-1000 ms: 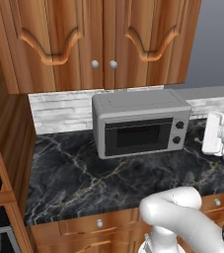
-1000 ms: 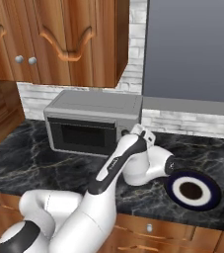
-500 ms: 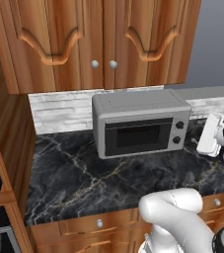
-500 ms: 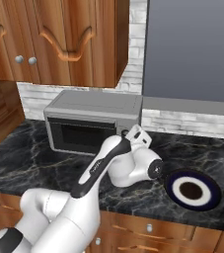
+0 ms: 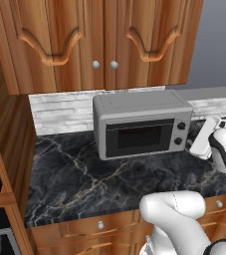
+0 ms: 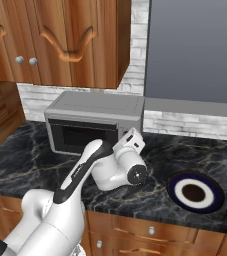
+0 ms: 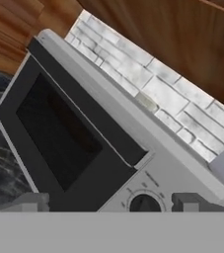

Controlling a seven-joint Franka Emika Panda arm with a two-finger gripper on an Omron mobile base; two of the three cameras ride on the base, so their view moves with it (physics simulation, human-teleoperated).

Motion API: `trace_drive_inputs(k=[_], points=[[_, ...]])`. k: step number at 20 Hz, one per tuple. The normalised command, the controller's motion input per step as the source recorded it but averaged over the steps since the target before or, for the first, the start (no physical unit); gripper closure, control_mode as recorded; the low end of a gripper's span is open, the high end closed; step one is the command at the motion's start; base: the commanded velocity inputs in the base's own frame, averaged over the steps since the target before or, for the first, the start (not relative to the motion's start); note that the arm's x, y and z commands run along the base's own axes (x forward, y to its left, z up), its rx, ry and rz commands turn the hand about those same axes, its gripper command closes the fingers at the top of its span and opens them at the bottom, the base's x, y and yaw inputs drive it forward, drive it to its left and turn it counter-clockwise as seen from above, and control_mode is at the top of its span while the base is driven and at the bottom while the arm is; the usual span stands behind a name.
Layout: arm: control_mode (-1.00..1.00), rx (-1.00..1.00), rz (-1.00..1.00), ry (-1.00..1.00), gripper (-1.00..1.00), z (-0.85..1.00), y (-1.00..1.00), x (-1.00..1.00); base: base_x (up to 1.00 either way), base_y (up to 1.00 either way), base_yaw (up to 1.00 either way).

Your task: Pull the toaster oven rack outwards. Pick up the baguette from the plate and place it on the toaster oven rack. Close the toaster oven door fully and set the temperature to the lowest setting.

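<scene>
The grey toaster oven (image 5: 142, 124) stands at the back of the dark marble counter. The toaster oven door (image 7: 59, 133) is shut, its dark window facing me, so the toaster oven rack is hidden behind it. My gripper (image 5: 200, 140) hovers just right of the oven's knob panel, also seen as the gripper (image 6: 131, 138) in the right base view. In the hand view the gripper (image 7: 108, 202) is open, with a black knob (image 7: 144, 202) close between the spread fingertips (image 7: 32, 200). The plate (image 6: 195, 192) lies right of the arm with nothing on it. The baguette is out of view.
Wooden wall cabinets (image 5: 99, 40) hang above the oven, with a pale brick backsplash (image 5: 59, 112) behind it. A wooden side panel (image 5: 5, 149) closes off the counter's left end. Drawers (image 6: 150, 231) run below the counter edge.
The arm's elbow and hand have shifted left, closer to the oven's right panel. The oven and plate have not moved.
</scene>
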Motion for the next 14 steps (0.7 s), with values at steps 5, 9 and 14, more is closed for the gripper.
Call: trace_drive_inputs(k=[5,9,14], points=[[-1.0,0.04,0.0,0.0,-1.0,0.0,0.0,0.27,0.0,0.0,0.0],[-1.0,0.07,0.0,0.0,-1.0,0.0,-0.1,0.26,0.0,0.0,0.0],[-1.0,0.14,-0.03,0.0,-1.0,0.0,-0.46,0.06,0.0,0.0,0.0]])
